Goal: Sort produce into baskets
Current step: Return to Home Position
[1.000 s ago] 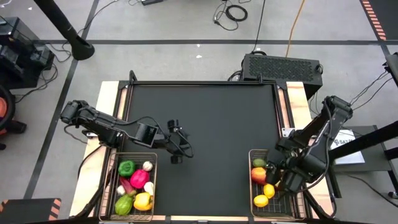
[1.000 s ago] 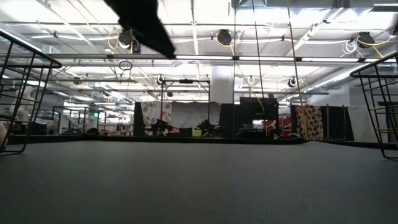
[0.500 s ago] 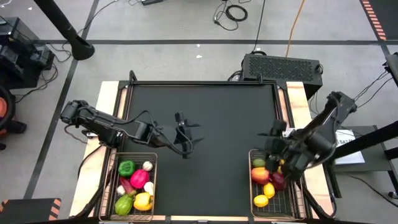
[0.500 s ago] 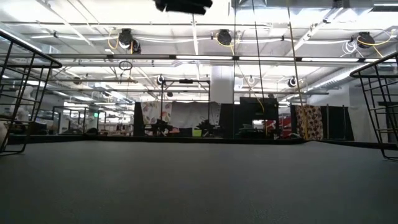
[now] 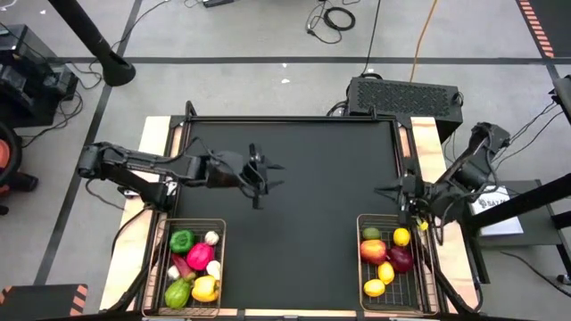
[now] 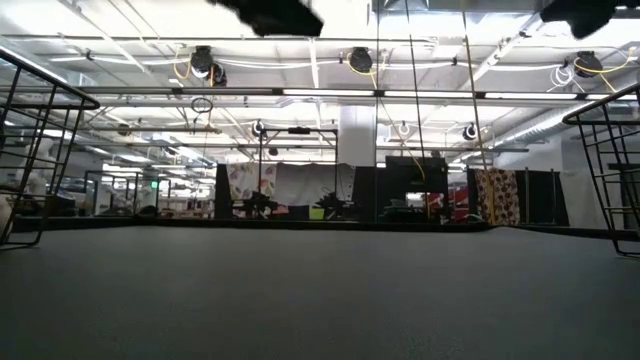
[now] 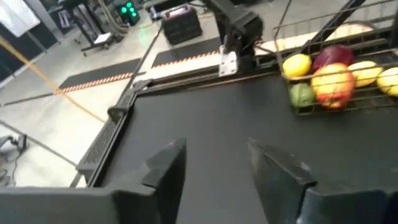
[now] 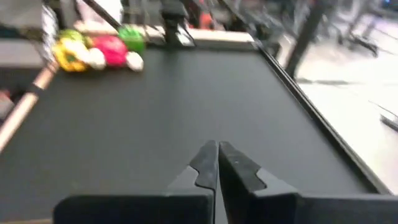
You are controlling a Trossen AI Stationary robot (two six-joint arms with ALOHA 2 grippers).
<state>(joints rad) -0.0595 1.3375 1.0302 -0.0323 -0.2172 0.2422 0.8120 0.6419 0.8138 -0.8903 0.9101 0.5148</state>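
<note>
All the produce lies in the left basket and the right basket at the counter's near edge. The right hand, fingers pressed together on nothing, hangs just beyond the right basket's far rim. A low sweep home could clip the wire and jolt the lemon lying by that rim. The left hand, fingers apart and empty, hovers left of the counter's middle, well apart from its basket, so it poses less risk.

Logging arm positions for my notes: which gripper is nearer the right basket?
Right. The right gripper hangs just past one short end of the right basket, fingers shut. The left gripper is over the black mat, well away from it, fingers open.
</note>
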